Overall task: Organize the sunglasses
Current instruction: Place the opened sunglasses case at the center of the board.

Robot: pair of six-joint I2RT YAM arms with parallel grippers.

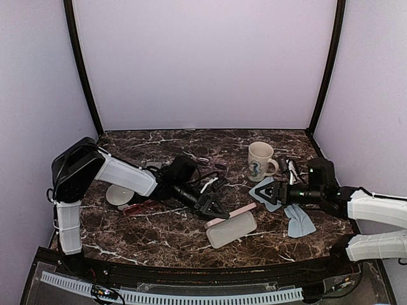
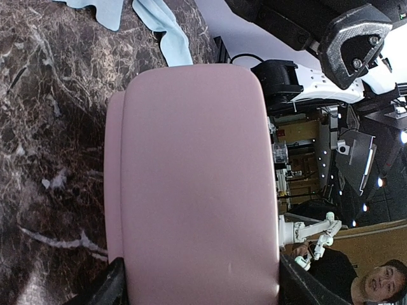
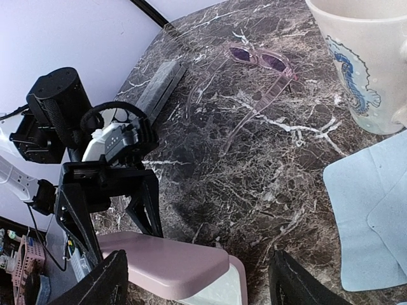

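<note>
Left arm (image 1: 121, 175) reaches from the lower left of the top view toward centre, forearm low over the marble table (image 1: 165, 244). The left gripper (image 1: 213, 206) points down-right at the open pink case.

Its jaws are spread wide. In the left wrist view a finger sits at each bottom corner and the pink lid (image 2: 191, 178) fills the gap between them. Cannot tell if the lid is clamped or just straddled. The case's pale inner half (image 1: 232, 230) lies just below the lid.

Right arm comes in from the right edge, level, pointing left. The right gripper (image 1: 264, 192) hangs above a light blue cloth (image 3: 372, 210) with jaws wide apart and nothing between them. The two grippers face each other across the case, near but apart.

Red-pink sunglasses (image 1: 140, 208) lie on the table left of centre, just below the left forearm and partly shadowed by it, beside a white round object (image 1: 119, 194).

Thin-framed sunglasses (image 3: 261, 60) with dark lenses lie with arms unfolded in the upper middle, left of the seahorse mug (image 1: 259, 162) and behind the left gripper.

A grey oblong case (image 3: 162, 86) lies further left, behind the left arm. A second cloth (image 1: 299, 220) lies at lower right, below the right wrist.
</note>
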